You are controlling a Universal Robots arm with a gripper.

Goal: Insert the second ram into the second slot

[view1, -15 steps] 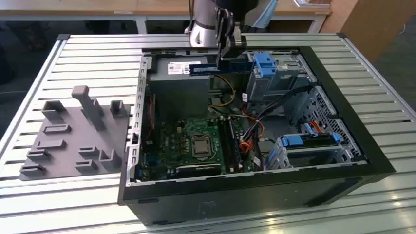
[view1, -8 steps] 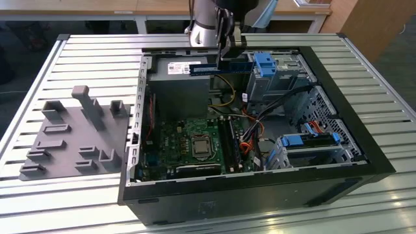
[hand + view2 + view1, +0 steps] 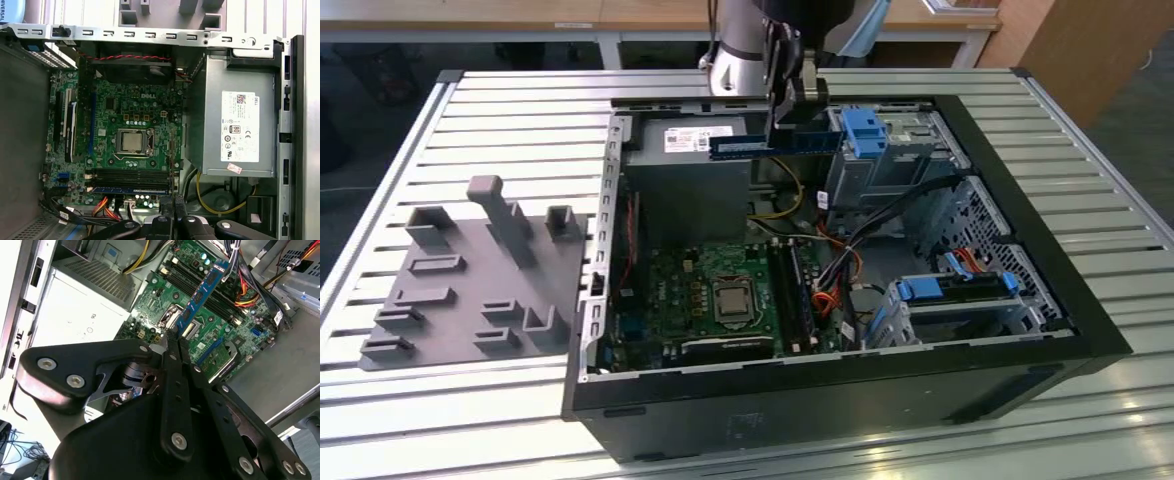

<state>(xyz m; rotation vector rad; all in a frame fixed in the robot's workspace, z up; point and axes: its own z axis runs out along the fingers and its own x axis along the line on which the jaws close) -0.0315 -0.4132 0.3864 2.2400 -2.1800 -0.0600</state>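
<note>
The second ram (image 3: 767, 146) is a long dark-blue stick, and my gripper (image 3: 787, 127) is shut on it, holding it level in the air over the open computer case. In the exterior view it hangs near the power supply, well above the motherboard. In the second wrist view the ram (image 3: 202, 292) sticks out from my fingertips (image 3: 172, 342) over the board. In the first wrist view it shows edge-on as a thin blue strip (image 3: 131, 190) beside the dark memory slots (image 3: 130, 175), with my gripper (image 3: 170, 204) around its middle. The slots (image 3: 790, 292) lie next to the processor socket.
The grey power supply (image 3: 235, 125) takes up the case's back corner. Drive bays with light-blue clips (image 3: 867, 130) and orange and black cables (image 3: 834, 290) crowd the exterior view's right. A grey fixture plate (image 3: 467, 280) lies on the slatted table beside the case (image 3: 854, 375).
</note>
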